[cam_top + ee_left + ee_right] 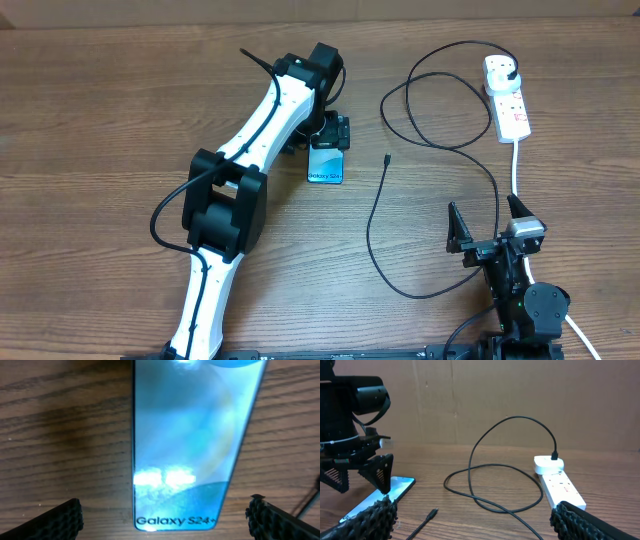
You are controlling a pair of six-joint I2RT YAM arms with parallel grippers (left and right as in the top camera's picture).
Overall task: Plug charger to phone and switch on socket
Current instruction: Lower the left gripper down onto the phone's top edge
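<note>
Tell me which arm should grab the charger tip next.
Probably right. The left gripper is open astride the phone, placed to steady it. The right gripper is open, empty, and faces the charger tip, which lies free beside the phone.

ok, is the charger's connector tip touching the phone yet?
Apart. The overhead view shows the charger's connector tip lying on the table to one side of the phone, with a clear strip of bare wood between them.
</note>
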